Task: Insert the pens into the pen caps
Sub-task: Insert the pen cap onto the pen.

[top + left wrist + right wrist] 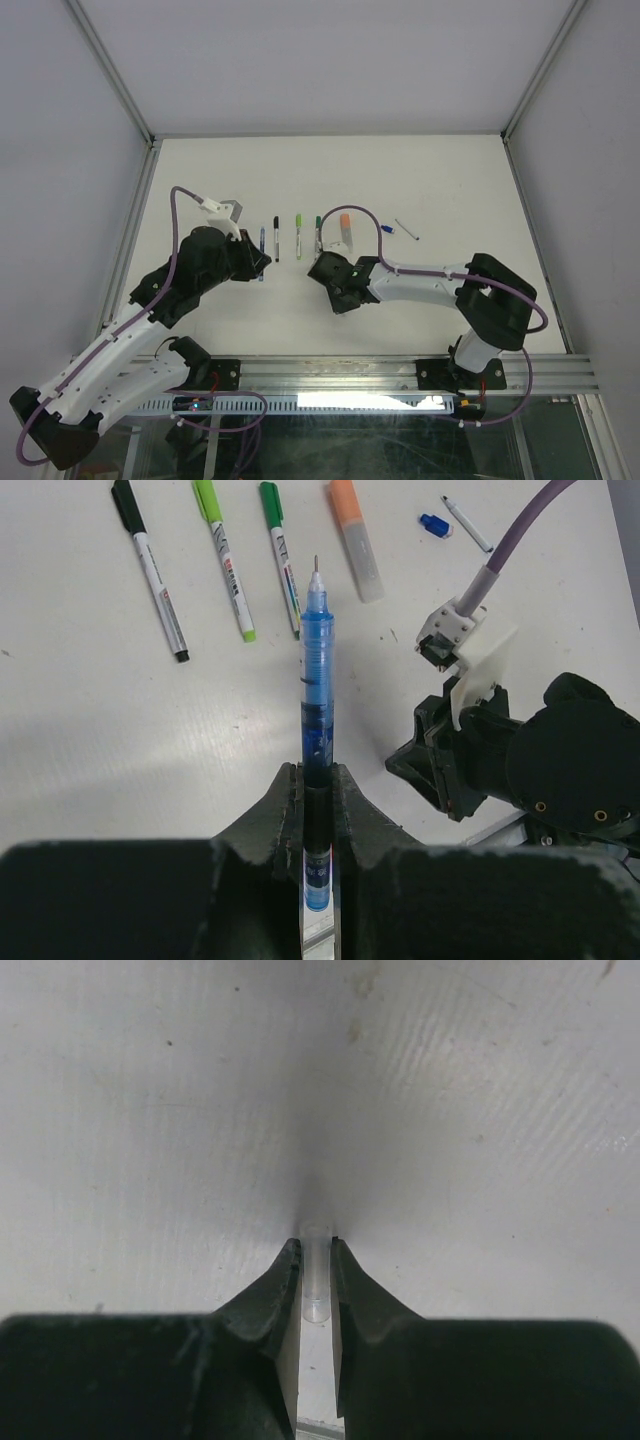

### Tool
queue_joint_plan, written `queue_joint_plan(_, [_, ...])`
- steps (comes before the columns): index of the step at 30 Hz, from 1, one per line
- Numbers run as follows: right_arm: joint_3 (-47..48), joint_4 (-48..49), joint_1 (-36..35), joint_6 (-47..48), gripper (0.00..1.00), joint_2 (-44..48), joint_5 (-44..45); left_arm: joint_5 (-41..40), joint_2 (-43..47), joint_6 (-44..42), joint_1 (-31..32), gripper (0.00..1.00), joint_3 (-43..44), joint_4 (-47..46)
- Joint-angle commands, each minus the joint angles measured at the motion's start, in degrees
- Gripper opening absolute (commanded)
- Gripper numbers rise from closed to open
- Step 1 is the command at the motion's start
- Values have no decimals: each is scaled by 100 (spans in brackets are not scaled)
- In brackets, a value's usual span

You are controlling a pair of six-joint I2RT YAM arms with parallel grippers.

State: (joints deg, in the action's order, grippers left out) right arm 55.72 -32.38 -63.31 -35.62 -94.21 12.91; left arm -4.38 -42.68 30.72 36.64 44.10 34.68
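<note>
My left gripper [316, 780] is shut on a blue pen [314, 670], its bare needle tip pointing away from me; in the top view the gripper [262, 262] sits left of centre. My right gripper [316, 1255] is shut on a short clear pen cap [316, 1270], held down against the table; in the top view it is at centre [325, 275]. On the table lie a black-capped pen [150, 570], a lime-capped pen [226, 560], a dark green-capped pen [281, 555] and an orange-capped marker [357, 540]. A small blue cap [434, 525] lies beside a slim pen [467, 524].
The white table [200, 180] is fenced by metal frame posts at left and right and a rail at the near edge. The right arm's wrist [560, 770] and its purple cable [510, 550] stand close to the right of the blue pen.
</note>
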Motion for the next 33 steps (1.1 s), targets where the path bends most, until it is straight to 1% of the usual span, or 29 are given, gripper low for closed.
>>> queue_joint_plan(1, [279, -457, -28, -954, 0, 348, 602, 250, -13, 139, -49, 0, -66, -362])
queue_joint_plan(4, [320, -646, 14, -1263, 0, 462, 747, 324, -35, 171, -47, 0, -124, -428])
queue_joint_plan(7, [206, -546, 52, -1495, 0, 794, 779, 424, -94, 201, -44, 0, -160, -498])
queue_joint_plan(17, [-861, 1174, 99, -1824, 0, 2793, 566, 995, -416, 357, -49, 0, -345, -1085])
queue_joint_plan(21, [-1458, 2646, 114, -1323, 0, 3542, -4, 1412, -706, 461, -49, 0, -366, -1493])
queue_joint_plan(25, [-1805, 3825, 115, -680, 0, 3886, -269, 2053, -987, 520, -44, 0, -311, -1954])
queue_joint_plan(29, [-1710, 4634, 116, 53, 0, 3754, -495, 2614, -1171, 527, -39, 0, -270, -2304])
queue_joint_plan(33, [-1417, 5237, 117, 662, 0, 3361, -865, 2903, -1332, 493, -30, 0, -260, -2477])
